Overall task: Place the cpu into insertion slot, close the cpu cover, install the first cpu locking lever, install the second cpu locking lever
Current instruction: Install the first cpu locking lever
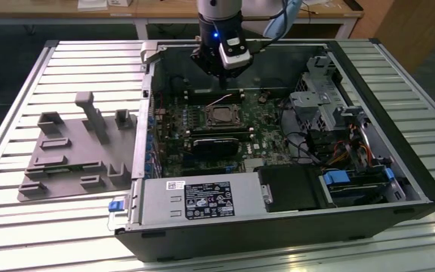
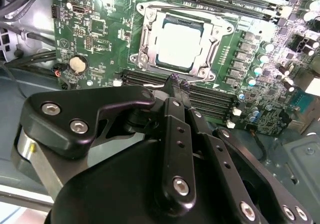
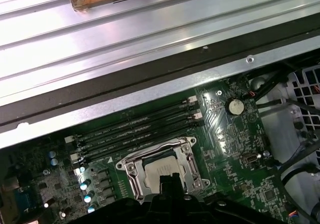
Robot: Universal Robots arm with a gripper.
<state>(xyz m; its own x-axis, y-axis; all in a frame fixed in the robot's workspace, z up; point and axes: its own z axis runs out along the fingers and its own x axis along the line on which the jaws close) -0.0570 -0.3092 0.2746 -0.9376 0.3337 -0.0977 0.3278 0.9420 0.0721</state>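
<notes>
The cpu (image 2: 179, 45), with its pale silver top, lies in the insertion slot (image 1: 224, 117) on the green board inside the open computer case. The cpu cover (image 2: 145, 40), a silver frame, lies flat around it. In the exterior view a thin wire lever (image 1: 218, 102) slants up from the socket's far edge. My gripper (image 2: 178, 80) hangs just above the board beside the socket's edge, its fingertips together with nothing between them. It shows in the exterior view as the gripper (image 1: 224, 84) over the socket's far side. The first wrist view has the cpu (image 3: 159, 173) partly behind a dark finger (image 3: 170, 184).
Long black memory slots (image 3: 135, 129) run beside the socket. A black heatsink-like block (image 1: 217, 141) sits nearer the camera than the socket. Cables and a drive cage (image 1: 331, 113) fill the case's right side, and a power supply (image 1: 199, 201) the front. A grey fixture tray (image 1: 74, 153) lies on the table at left.
</notes>
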